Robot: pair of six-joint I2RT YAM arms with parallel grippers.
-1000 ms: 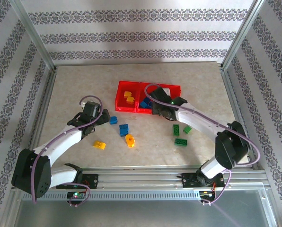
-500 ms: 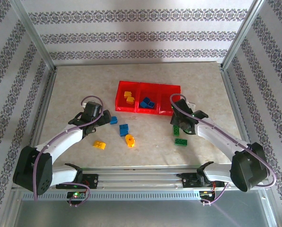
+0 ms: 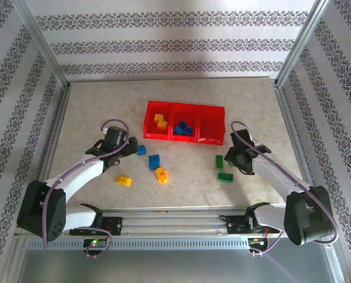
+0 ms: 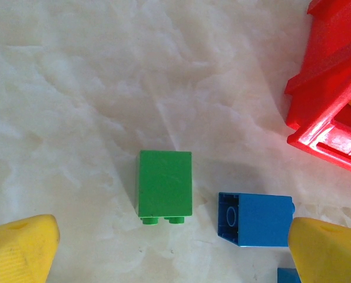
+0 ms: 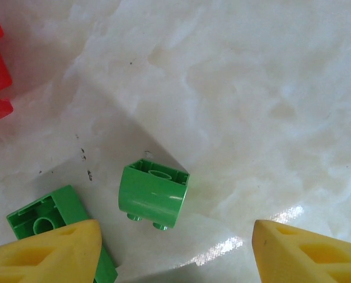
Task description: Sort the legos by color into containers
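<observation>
Legos [image 3: 154, 161], small glossy studded bricks in yellow-orange, blue and green, are split between the red tray [image 3: 187, 139] and the table [image 3: 93, 106]. The tray, three square compartments joined in a row, sits mid-table toward the far edge. Its left compartment holds yellow-orange bricks [image 3: 159, 121] and its middle one blue bricks [image 3: 184, 128]. Between the tray and the near edge, two blue and two yellow-orange pieces lie loose left of centre, with green bricks [image 3: 225, 177] to the right. The left gripper [image 3: 133, 149] hangs just off the tray's near left corner, fingers spread wide and grasping nothing. Its wrist view shows a green brick [image 4: 165, 186] on its side, studs toward the fingers, and a blue brick [image 4: 255, 219] just beside it. The right gripper [image 3: 235, 159], likewise released, hovers over a tipped green piece [image 5: 154, 194], with a second green piece [image 5: 46, 217] partly behind one finger. Bare table runs along the left, right and far edges.
</observation>
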